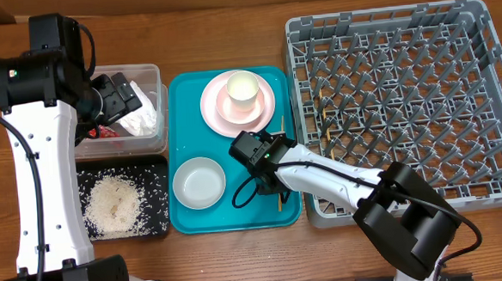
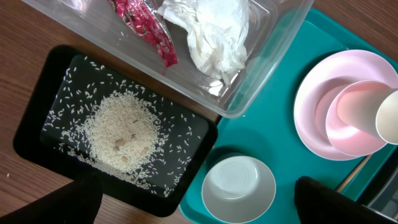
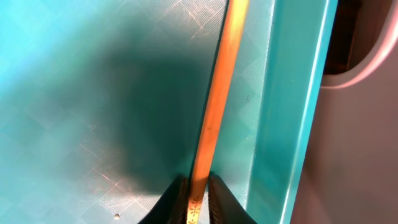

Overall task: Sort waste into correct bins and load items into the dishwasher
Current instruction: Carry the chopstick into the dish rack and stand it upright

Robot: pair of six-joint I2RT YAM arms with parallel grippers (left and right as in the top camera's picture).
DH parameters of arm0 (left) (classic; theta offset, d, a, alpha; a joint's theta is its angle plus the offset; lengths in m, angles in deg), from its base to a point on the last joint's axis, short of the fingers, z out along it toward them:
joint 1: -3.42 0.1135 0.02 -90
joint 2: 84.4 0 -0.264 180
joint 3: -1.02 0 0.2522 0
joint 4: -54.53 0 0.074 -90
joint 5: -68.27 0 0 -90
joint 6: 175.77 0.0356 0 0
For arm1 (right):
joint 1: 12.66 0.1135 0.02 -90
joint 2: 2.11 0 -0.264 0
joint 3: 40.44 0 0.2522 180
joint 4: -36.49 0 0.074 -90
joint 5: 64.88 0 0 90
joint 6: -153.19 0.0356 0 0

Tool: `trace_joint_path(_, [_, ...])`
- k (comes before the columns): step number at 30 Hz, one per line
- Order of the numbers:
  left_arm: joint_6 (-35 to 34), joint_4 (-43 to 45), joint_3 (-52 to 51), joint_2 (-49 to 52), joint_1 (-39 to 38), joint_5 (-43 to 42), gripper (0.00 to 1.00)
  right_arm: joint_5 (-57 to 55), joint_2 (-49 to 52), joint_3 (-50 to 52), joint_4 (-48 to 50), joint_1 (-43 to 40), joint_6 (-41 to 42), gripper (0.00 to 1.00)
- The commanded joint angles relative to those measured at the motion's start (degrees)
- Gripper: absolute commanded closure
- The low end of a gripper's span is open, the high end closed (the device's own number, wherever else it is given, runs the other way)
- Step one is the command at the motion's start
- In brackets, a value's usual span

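Right wrist view: the right claw (image 3: 198, 190) is closed on a chopstick (image 3: 214, 112), with one fingertip pressed to each side of its near end. The overhead view hides this contact under the claw's body. The stick lies flat on the floor of the teal tray (image 3: 93, 74), just beside the tray's right rim and nearly parallel to it. Its long axis runs away from the claw, leaning slightly toward that rim. Overhead, short lengths show both in front of and behind the claw, pointing front to back.

Left wrist view: the left claw (image 2: 199, 185) stands wide open and holds nothing (its fingers show only as dark shapes at the lower corners). Overhead places it above the clear tub (image 2: 273, 68). The red wrapper (image 2: 144, 28) and napkin (image 2: 214, 31) lie in that tub. The rice (image 2: 121, 134) is heaped in the black tray (image 2: 37, 118). The plate (image 2: 311, 99), pink bowl (image 2: 348, 121) and cup (image 2: 388, 118) are stacked on the teal tray, with the white bowl (image 2: 238, 190) apart from them. The grey rack (image 1: 404, 107) stands on the tabletop (image 1: 228, 30) just right of the tray.
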Motion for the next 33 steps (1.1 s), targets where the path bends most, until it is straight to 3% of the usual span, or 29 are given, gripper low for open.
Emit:
trace_joint_path(1, [0.85,-0.11,0.09,0.11,0.2,0.52,0.0,-0.81,0.28,1.2,0.2,-0.22,0.52,0.9])
trace_joint_path(3, [0.85,-0.11,0.09,0.11,0.2,0.52,0.0,-1.16,0.28,0.96,0.11,-0.24,0.52,0.96])
trace_joint_path(13, [0.85,-0.11,0.09,0.11,0.2,0.52,0.0,-1.38,-0.17,-4.9,-4.48,-3.76,0.55,0.96])
trace_joint_path(27, [0.85,-0.09,0.09,0.11,0.2,0.52,0.0,-2.05,-4.98,-21.0,-11.74,-6.8,-4.11,0.96])
trace_joint_path(33, [0.85,-0.09,0.09,0.11,0.2,0.52,0.0,-9.77,-5.81,-25.44,-16.59,-10.1,-6.8,0.96])
